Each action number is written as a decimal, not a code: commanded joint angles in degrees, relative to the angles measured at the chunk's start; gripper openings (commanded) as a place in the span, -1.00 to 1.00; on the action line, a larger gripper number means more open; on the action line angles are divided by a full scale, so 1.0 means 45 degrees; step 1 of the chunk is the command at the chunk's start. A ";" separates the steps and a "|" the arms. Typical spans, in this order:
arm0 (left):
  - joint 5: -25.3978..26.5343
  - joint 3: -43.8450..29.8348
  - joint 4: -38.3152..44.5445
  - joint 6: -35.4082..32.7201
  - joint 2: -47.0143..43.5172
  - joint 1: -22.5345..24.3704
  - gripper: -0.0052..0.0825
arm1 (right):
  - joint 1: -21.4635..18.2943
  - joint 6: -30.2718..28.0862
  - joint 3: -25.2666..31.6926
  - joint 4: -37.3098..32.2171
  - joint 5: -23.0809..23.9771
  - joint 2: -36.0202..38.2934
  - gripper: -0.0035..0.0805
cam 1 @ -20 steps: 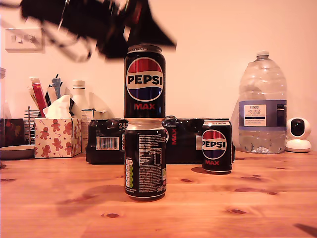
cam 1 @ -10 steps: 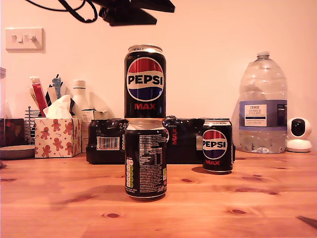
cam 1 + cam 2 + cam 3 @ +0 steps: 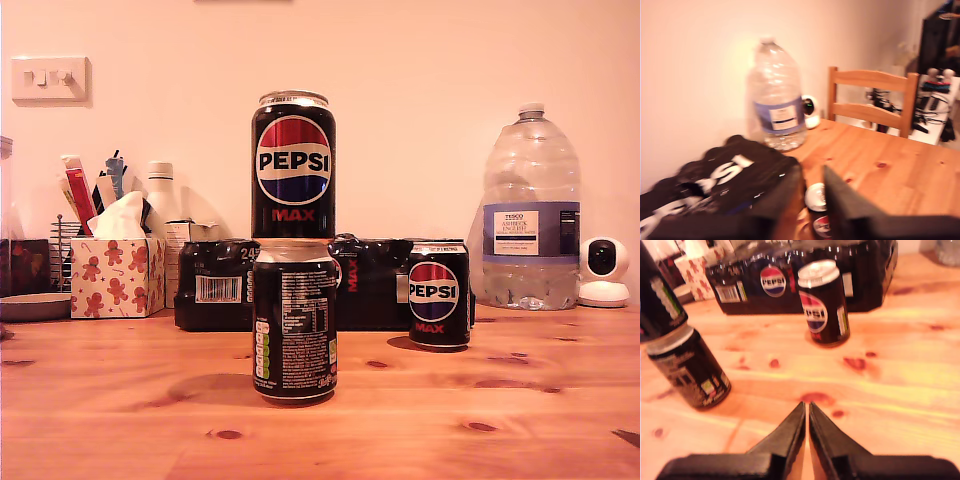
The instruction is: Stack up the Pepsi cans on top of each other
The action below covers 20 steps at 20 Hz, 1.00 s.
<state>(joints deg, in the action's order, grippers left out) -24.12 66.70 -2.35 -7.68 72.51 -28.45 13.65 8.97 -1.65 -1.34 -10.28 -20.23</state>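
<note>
Two Pepsi cans stand stacked in the middle of the table: the top can (image 3: 293,165) shows its logo, the bottom can (image 3: 293,320) shows its white text. A third Pepsi can (image 3: 438,295) stands alone toward the exterior view's right, also seen in the second wrist view (image 3: 822,302). My first gripper (image 3: 811,169) is open and empty, high over the table, with a can's silver top (image 3: 816,196) far below between its fingers. Low over bare wood, my second gripper (image 3: 806,405) is shut with nothing in it; the stack (image 3: 690,370) stands to one side. Neither gripper shows in the exterior view.
A black shrink-wrapped multipack (image 3: 215,285) lies behind the stack. A big clear water bottle (image 3: 530,210) and a small white camera (image 3: 602,270) stand at the exterior view's right, a tissue box (image 3: 115,275) at its left. A wooden chair (image 3: 872,97) stands past the table.
The arm that hung over the stack has risen out of the top of the exterior view. The cans have not moved.
</note>
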 commanded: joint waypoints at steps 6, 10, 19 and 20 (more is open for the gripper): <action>0.0559 -0.3609 0.1137 0.0607 -0.1753 0.0155 -0.91 | 0.0058 -0.1574 -0.1938 -0.1156 0.0083 -0.3638 -0.95; 0.0908 -0.6358 0.1894 0.2021 -0.3065 0.0214 -0.91 | 0.0063 -0.2050 -0.2613 -0.3691 0.0087 -0.6348 -0.48; 0.0933 -0.7796 0.1724 0.2667 -0.3555 0.0199 -0.91 | 0.0262 -0.1768 -0.4031 -0.8320 0.0267 -1.1978 0.64; 0.1049 -0.7796 0.1715 0.2671 -0.3555 0.0199 -0.91 | 0.0277 -0.1768 -0.4158 -0.9126 0.0267 -1.2594 0.64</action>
<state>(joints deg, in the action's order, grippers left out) -19.51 32.21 4.82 4.14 56.71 -27.62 14.70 1.34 -19.75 -39.62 -8.99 -74.96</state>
